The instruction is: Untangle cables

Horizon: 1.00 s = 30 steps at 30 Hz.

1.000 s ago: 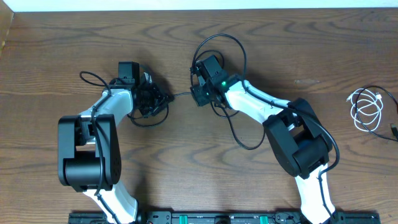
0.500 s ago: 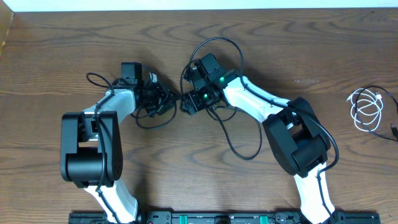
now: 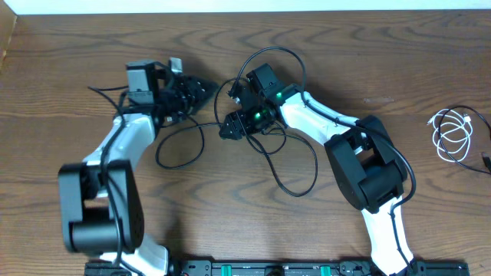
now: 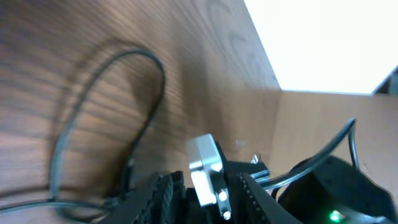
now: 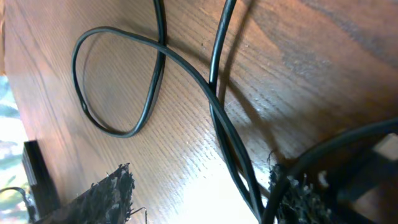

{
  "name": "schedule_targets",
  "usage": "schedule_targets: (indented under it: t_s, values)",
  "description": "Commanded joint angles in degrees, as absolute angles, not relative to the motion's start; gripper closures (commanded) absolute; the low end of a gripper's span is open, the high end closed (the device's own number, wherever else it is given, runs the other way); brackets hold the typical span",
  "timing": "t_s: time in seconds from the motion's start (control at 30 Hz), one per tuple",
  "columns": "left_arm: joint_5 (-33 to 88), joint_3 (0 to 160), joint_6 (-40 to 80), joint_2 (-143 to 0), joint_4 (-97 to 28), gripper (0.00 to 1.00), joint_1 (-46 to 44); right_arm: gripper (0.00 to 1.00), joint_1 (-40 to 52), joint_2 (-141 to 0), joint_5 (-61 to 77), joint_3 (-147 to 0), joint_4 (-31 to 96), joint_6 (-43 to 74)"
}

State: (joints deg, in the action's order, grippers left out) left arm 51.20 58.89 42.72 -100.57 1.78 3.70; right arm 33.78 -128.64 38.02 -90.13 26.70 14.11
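While the silver plug (image 4: 204, 163) of a black cable (image 5: 216, 62) is pinched by the left gripper (image 4: 205, 198), the right gripper (image 3: 230, 126) is held spread astride its strands mid-table; the white cable (image 3: 453, 134) is coiled at the table's (image 3: 77, 46) right edge.

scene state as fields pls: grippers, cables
left gripper: closed on a silver plug
right gripper: open, above the black cables, gripping nothing
tangle: black loops cross on the table between the arms
white cable: coiled at far right, apart from both arms
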Motion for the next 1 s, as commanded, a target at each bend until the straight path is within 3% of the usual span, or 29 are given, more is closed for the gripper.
schedule_targets:
  t_s: [0.0, 0.23, 0.4, 0.53, 0.67, 0.97]
  values:
    - [41.9, 59.2, 37.1, -99.9, -5.8, 0.64, 7.6, 0.32, 34.3, -130.1, 36.9, -89.4, 26.9, 19.9]
    - [18.7, 59.2, 28.8, -99.9, -25.4, 0.65, 12.9, 0.36, 34.7, -130.1, 32.0, -89.4, 27.9, 21.2]
    - [13.4, 58.8, 28.1, -100.0, -31.9, 0.65, 12.5, 0.35, 35.3, -130.1, 31.6, -89.4, 27.8, 24.4]
    - [11.8, 57.4, 28.1, -100.0, -32.3, 0.65, 10.6, 0.32, 35.7, -130.1, 31.6, -89.4, 27.9, 24.4]
    - [2.3, 54.8, 28.7, -100.0, -28.1, 0.65, 9.2, 0.32, 35.9, -130.1, 31.6, -89.4, 27.7, 24.2]
    - [3.4, 54.6, 28.8, -100.0, -21.3, 0.65, 9.5, 0.32, 35.9, -130.1, 30.1, -89.4, 28.1, 24.2]
